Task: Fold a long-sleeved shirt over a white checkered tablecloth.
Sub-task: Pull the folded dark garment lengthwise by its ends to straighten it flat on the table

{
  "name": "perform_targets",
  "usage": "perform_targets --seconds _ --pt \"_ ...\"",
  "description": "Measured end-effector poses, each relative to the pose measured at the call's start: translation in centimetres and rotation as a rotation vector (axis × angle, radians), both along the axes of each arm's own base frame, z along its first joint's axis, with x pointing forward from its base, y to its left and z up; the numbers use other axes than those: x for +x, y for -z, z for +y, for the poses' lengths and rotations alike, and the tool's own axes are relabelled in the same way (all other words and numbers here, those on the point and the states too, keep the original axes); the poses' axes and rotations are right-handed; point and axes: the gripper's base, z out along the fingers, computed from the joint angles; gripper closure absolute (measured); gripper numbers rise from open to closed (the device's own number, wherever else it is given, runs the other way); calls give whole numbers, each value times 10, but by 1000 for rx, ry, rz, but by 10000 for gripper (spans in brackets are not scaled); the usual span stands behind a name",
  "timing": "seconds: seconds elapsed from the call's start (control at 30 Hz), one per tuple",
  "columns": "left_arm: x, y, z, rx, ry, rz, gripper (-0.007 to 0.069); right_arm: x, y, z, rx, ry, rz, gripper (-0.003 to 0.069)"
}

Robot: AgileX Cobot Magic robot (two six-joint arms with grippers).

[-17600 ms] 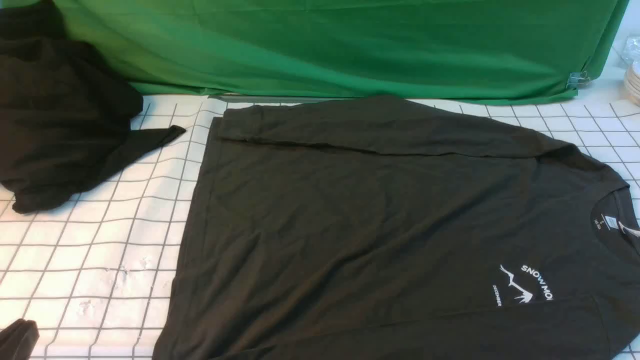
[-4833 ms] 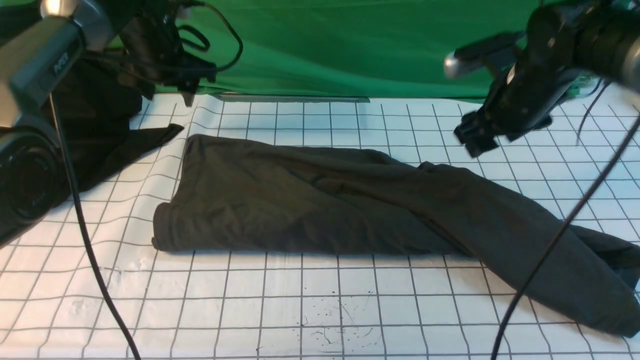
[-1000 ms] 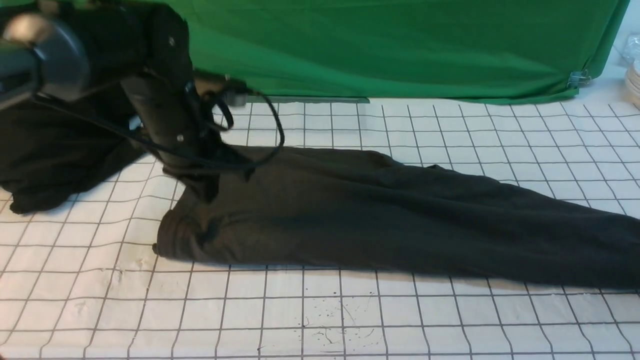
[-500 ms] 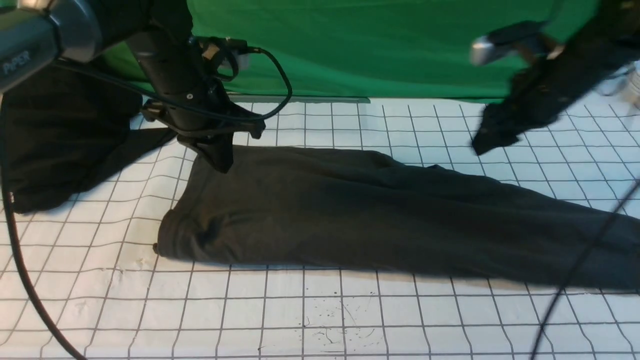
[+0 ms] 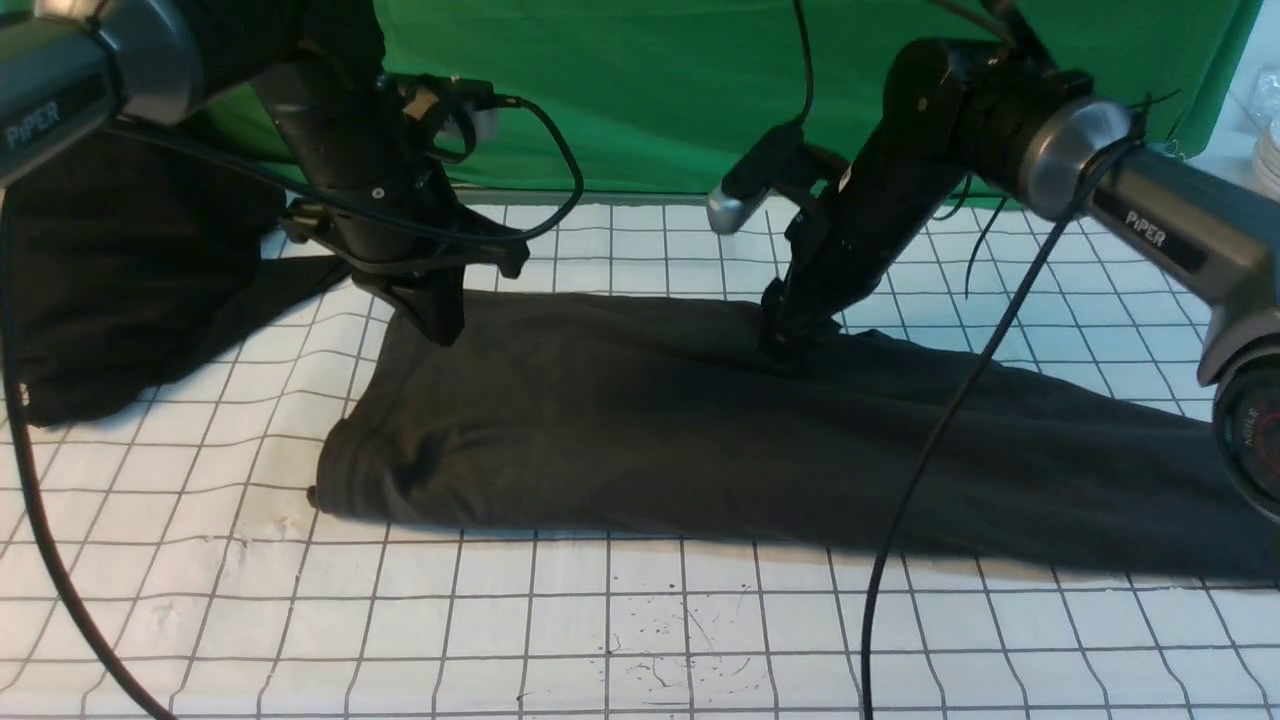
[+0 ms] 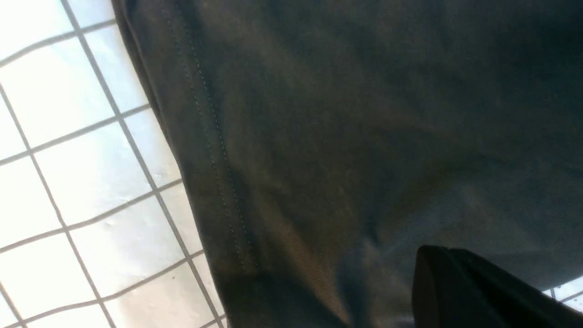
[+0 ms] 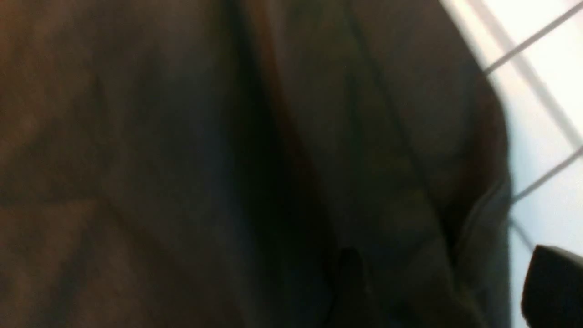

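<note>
The long-sleeved shirt (image 5: 700,430) lies folded into a long dark band across the white checkered tablecloth (image 5: 600,620). No logo shows. My left gripper (image 5: 443,330) is shut, its tip held well above the shirt's left part. In the left wrist view the closed fingers (image 6: 437,273) hover over the hem (image 6: 214,182), with no cloth seen between them. My right gripper (image 5: 787,345) is down on the shirt's far edge near the middle. It stands open, and in the right wrist view one finger (image 7: 553,287) is just off the cloth edge (image 7: 478,205) over the tablecloth (image 7: 546,114).
A blacker heap of cloth (image 5: 120,280) lies at the back left, close to my left arm. The green backdrop (image 5: 700,90) closes the far side. A black cable (image 5: 930,480) hangs from the right arm across the shirt, and another cable (image 5: 40,560) hangs at the left.
The right arm swung in from the far right and came down onto the shirt's far edge. The left gripper drew back a little over the shirt's left part, then stayed still.
</note>
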Motion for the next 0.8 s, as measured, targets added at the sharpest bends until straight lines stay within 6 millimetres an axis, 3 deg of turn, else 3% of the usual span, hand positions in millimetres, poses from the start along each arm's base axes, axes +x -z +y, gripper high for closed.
perform_targets --seconds 0.07,0.2,0.3,0.4,0.6,0.8 --pt "0 0 0 0 -1 0 627 1 7 -1 -29 -7 13 242" --pt "0 0 0 0 -3 1 627 0 16 -3 -59 -26 44 372" --pt "0 0 0 0 -3 1 627 1 14 -3 -63 -46 28 597" --pt "0 0 1 6 -3 0 627 6 6 -4 -52 -40 -9 635" --pt "1 0 4 37 -27 -7 627 23 -9 -15 3 41 -126 638" --pt "1 0 5 41 -37 -8 627 31 3 -18 23 91 -141 604"
